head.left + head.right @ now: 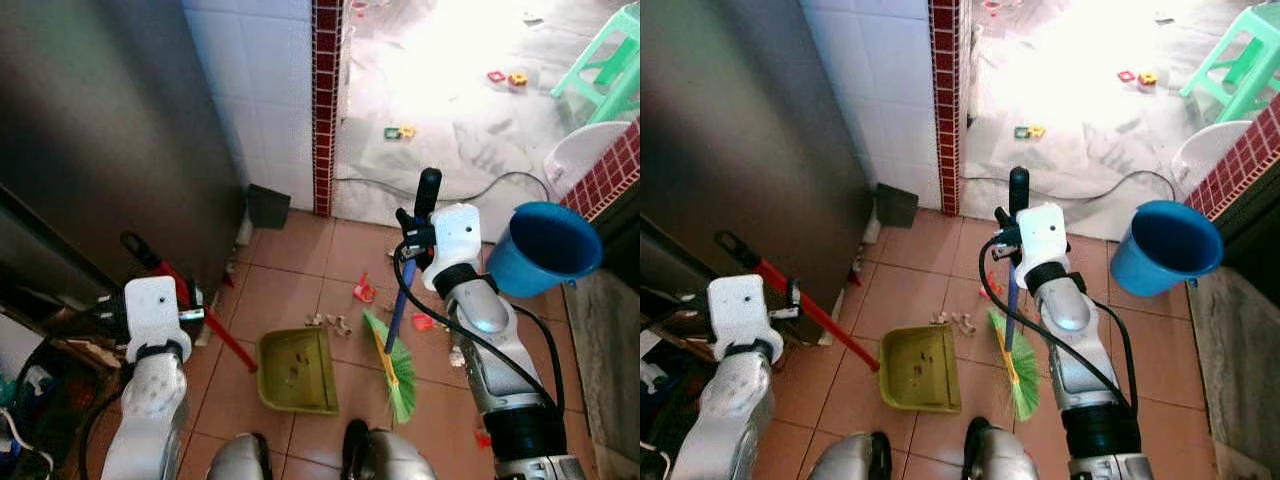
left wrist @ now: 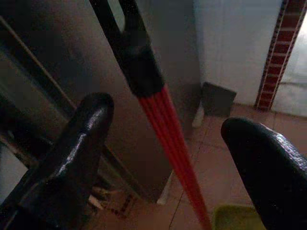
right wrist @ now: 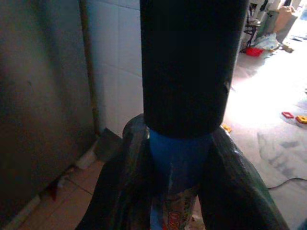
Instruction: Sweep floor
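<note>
Presently: my right gripper (image 3: 177, 158) clamped the broom (image 1: 398, 340) handle | my left gripper (image 2: 168, 158) spread wide around the dustpan (image 1: 296, 370) handle, not touching | debris (image 1: 330, 322) lay beside the pan

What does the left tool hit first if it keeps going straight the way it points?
Probably the dustpan's red handle: in the left wrist view it runs between the left tool's open fingers, though whether it touches them is unclear. Beyond it stands the grey metal cabinet; depth is hard to judge.
</note>
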You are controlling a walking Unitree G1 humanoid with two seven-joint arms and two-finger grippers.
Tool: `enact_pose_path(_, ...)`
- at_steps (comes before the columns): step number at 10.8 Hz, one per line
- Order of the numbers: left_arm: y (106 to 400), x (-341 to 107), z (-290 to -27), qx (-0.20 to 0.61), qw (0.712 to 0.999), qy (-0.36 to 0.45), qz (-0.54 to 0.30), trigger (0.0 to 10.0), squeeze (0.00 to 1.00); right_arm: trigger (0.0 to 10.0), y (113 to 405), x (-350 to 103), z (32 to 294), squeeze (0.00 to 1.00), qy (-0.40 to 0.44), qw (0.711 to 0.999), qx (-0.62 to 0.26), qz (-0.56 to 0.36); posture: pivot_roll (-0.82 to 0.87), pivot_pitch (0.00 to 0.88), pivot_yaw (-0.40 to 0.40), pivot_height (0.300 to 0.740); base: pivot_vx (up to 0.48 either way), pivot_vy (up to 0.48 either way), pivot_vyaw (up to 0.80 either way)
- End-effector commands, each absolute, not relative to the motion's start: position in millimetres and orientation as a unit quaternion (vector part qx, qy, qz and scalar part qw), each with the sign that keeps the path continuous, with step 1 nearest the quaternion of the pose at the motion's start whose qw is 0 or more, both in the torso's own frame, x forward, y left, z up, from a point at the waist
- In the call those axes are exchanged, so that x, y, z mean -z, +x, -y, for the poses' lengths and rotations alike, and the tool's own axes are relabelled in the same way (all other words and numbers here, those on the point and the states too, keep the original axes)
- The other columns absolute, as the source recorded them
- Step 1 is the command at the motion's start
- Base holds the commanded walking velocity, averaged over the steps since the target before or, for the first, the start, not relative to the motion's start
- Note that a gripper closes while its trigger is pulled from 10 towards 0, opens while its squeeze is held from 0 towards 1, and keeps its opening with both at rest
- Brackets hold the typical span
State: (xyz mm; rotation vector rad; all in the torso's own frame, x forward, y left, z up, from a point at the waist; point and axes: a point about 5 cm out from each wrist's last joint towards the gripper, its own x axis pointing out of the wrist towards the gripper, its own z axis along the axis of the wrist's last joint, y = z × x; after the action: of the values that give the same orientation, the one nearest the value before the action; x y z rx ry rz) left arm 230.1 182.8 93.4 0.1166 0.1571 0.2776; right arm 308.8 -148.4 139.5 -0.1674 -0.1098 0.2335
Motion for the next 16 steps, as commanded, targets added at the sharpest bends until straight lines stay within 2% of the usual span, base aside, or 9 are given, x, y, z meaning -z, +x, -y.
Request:
enact_pose_path(1,225.6,-94.2,-187.1,-0.151,0.983,0.071,-0.080,10.0,1.00,10.0,310.7,-147.5,148.4,0.00,-0.081,0.986,-0.120,0.078,-0.02,0.116,0.028,0.740,0.000,0.000,0.00)
enact_pose_path(4,222.8,-96.9,-186.3,-0.115,0.988,0.068,-0.079,10.0,1.00,10.0,311.2,-145.8,144.9,0.00,-0.078,0.986,-0.124,0.077,-0.01,0.114,0.023,0.740,0.000,0.000,0.00)
enact_pose_path(5,216.7,-99.7,-184.7,-0.111,0.988,0.078,-0.075,10.0,0.00,10.0,311.2,-146.1,145.5,0.00,-0.078,0.986,-0.125,0.078,0.00,0.116,0.018,0.740,0.000,0.000,0.00)
enact_pose_path(9,194.7,-96.5,-181.7,-0.087,0.989,0.086,-0.084,10.0,0.00,10.0,311.0,-143.1,140.0,0.00,-0.081,0.985,-0.132,0.079,0.02,0.118,0.018,0.740,0.000,0.000,0.14)
enact_pose_path(11,197.5,-96.1,-178.6,-0.079,0.990,0.076,-0.087,10.0,0.00,10.0,311.7,-141.6,138.3,0.00,-0.076,0.985,-0.133,0.076,0.02,0.113,0.016,0.740,0.000,0.000,0.00)
enact_pose_path(16,206.2,-83.0,-200.7,-0.138,0.979,0.108,-0.108,10.0,0.00,10.0,308.7,-140.4,145.3,0.00,-0.083,0.985,-0.131,0.072,0.00,0.131,0.003,0.740,0.000,0.000,0.00)
